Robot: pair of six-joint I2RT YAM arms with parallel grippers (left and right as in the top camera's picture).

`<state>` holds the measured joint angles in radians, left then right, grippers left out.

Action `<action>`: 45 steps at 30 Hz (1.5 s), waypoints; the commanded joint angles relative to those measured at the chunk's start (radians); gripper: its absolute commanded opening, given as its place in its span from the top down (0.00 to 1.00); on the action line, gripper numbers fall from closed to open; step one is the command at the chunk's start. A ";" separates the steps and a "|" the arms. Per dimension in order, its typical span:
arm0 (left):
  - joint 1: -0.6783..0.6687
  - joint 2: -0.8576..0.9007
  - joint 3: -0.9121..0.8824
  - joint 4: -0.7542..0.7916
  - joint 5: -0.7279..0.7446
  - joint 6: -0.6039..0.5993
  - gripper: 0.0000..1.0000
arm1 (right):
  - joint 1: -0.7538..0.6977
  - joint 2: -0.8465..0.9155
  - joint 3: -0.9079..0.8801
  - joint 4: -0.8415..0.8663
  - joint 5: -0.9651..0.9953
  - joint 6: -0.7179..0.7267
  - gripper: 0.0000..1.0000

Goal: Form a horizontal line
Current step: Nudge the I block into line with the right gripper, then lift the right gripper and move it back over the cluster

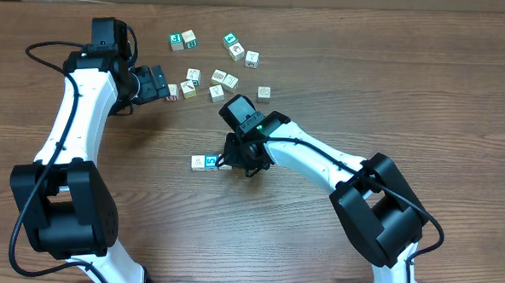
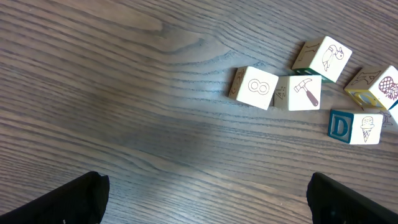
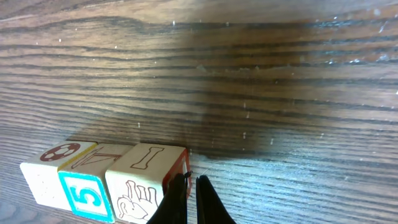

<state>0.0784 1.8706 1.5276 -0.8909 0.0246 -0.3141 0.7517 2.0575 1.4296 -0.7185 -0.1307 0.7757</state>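
- Overhead view: the row of cubes [image 1: 210,162] lies left to right near the middle of the counter [image 1: 366,78], its right end under the right arm
- Three cubes of it show in the right wrist view, pressed side by side: a whitish football cube [image 3: 43,177], the whitish cube [image 3: 87,196] with a blue 5, and a whitish bone cube [image 3: 140,180]
- right hand [image 3: 191,186] is pinched fully shut with nothing in it, tips just beside the bone cube's red side; whether they touch is unclear
- left hand [image 1: 159,84] is spread wide and empty, raised over bare counter
- loose cubes [image 1: 217,76] lie scattered just beside the left hand, well apart from the row
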 commanded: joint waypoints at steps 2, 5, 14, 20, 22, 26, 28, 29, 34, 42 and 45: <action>-0.007 0.007 0.009 0.003 -0.006 0.000 0.01 | 0.016 -0.036 -0.004 0.003 -0.002 0.010 0.96; -0.006 0.007 0.009 0.003 -0.006 0.000 0.00 | 0.016 -0.036 -0.004 0.003 -0.001 0.010 0.96; -0.006 0.007 0.009 0.002 -0.006 0.000 0.00 | 0.015 -0.036 -0.004 -0.036 0.125 -0.003 0.96; -0.006 0.007 0.009 0.003 -0.006 0.000 0.00 | 0.014 -0.036 -0.004 -0.054 0.191 -0.051 0.96; -0.006 0.007 0.009 0.002 -0.006 0.000 0.00 | 0.013 -0.036 -0.004 -0.060 0.210 -0.051 0.96; -0.006 0.007 0.009 0.002 -0.006 0.000 0.00 | 0.012 -0.036 -0.004 -0.069 0.221 -0.051 0.96; -0.007 0.007 0.009 0.002 -0.006 0.000 0.00 | 0.012 -0.036 -0.004 -0.070 0.221 -0.051 0.96; -0.007 0.007 0.009 0.003 -0.006 0.000 0.00 | 0.012 -0.036 -0.004 -0.069 0.221 -0.051 0.96; -0.006 0.007 0.009 0.003 -0.006 0.000 0.00 | 0.012 -0.036 -0.004 -0.070 0.219 -0.051 0.92; -0.006 0.007 0.009 0.002 -0.006 0.000 0.01 | -0.042 -0.037 0.194 -0.241 0.200 -0.216 0.91; -0.007 0.007 0.009 0.002 -0.006 0.000 0.00 | -0.100 -0.037 0.426 -0.421 0.196 -0.302 0.88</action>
<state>0.0784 1.8706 1.5276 -0.8909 0.0246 -0.3145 0.7208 2.0575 1.6226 -1.0534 0.0597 0.5976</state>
